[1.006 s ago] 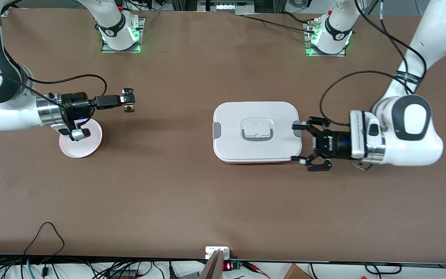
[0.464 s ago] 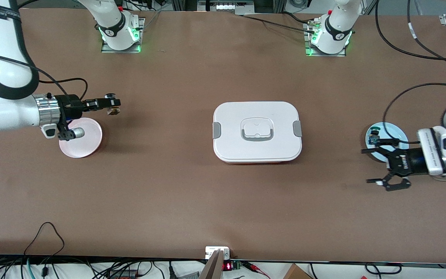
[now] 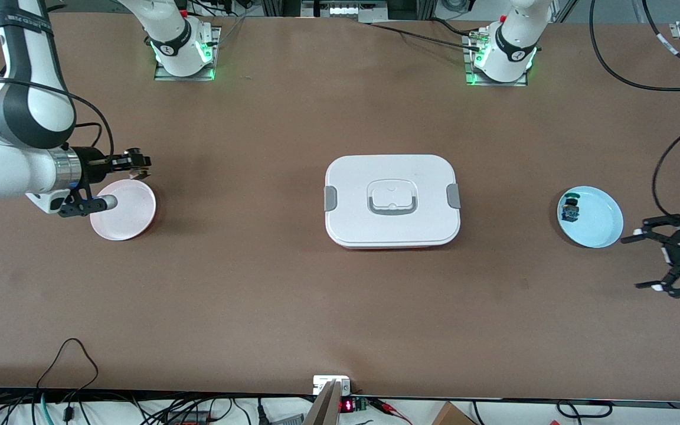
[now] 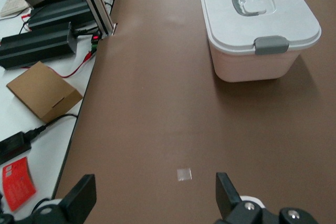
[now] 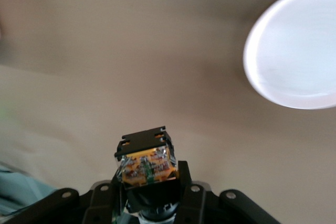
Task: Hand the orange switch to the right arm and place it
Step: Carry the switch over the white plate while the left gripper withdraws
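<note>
The orange switch [image 3: 141,171], a tiny black part with an orange block, is held in my right gripper [image 3: 139,164], which is shut on it. It hangs over bare table just off the rim of the pink plate [image 3: 130,218]. In the right wrist view the switch [image 5: 146,162] sticks out between the fingers of the right gripper [image 5: 152,184], orange face outward, and the pink plate [image 5: 296,51] lies apart from it. My left gripper [image 3: 635,263] stands open with nothing in it at the left arm's end of the table. In the left wrist view the left gripper [image 4: 154,198] has only bare table between its fingers.
A white lidded box [image 3: 392,200] with grey clips sits mid-table; the same white box [image 4: 260,22] shows in the left wrist view. A light blue plate [image 3: 597,227] beside the left gripper holds a small green-capped switch [image 3: 569,211]. The table edge [image 4: 86,98] has boxes and cables past it.
The right gripper drew back with the switch toward the right arm's end, to the pink plate's rim. The left gripper pulled away from the white box, past the blue plate.
</note>
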